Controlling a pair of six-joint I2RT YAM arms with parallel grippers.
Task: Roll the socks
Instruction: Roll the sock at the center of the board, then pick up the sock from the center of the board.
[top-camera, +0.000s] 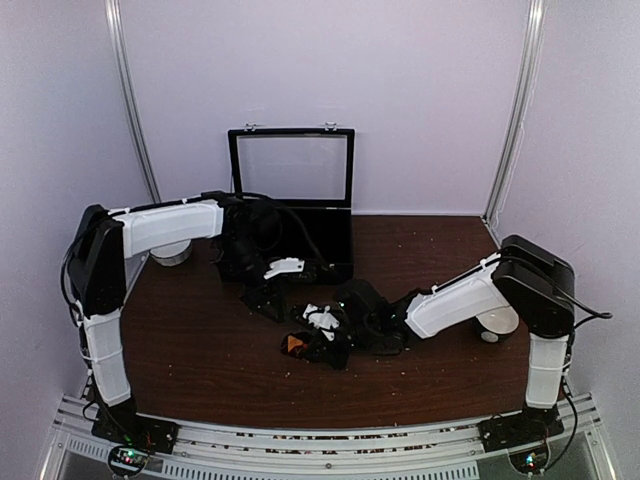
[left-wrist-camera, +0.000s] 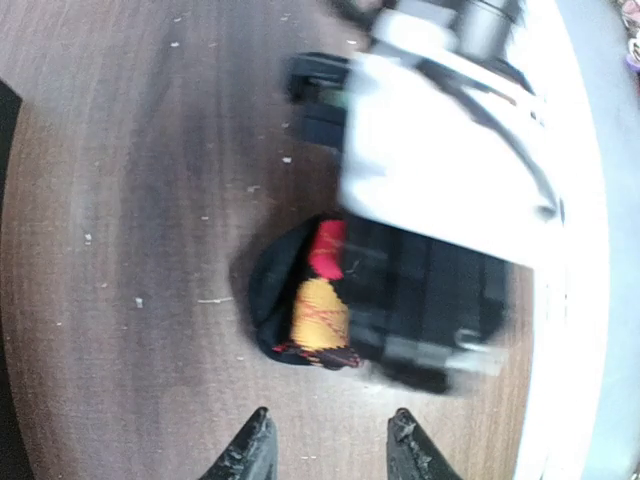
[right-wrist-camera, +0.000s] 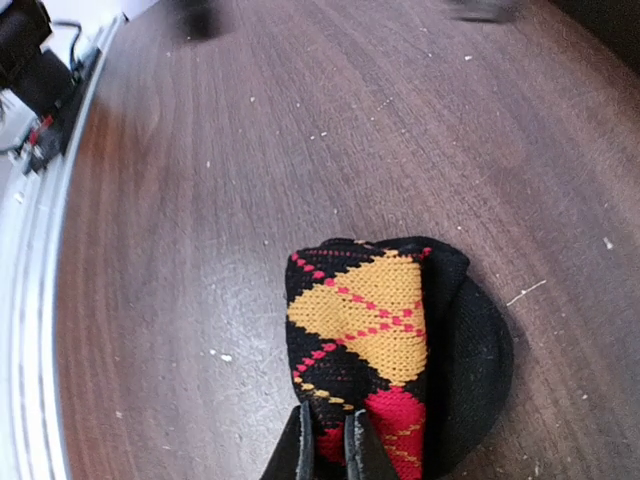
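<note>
The black argyle sock (top-camera: 300, 346) lies folded into a bundle on the brown table, near the middle front. Its orange and red diamonds show in the right wrist view (right-wrist-camera: 360, 320) and the left wrist view (left-wrist-camera: 318, 305). My right gripper (right-wrist-camera: 327, 422) is shut on the sock's near edge; it also shows in the top view (top-camera: 330, 335). My left gripper (left-wrist-camera: 328, 435) is open and empty, hovering a little behind the sock and apart from it; it also shows in the top view (top-camera: 270, 296). The pink striped sock is out of view.
A black case (top-camera: 290, 165) with its lid raised stands at the back of the table. A white round object (top-camera: 172, 255) sits at the left behind the left arm. The metal rail (right-wrist-camera: 40, 300) runs along the table's front edge.
</note>
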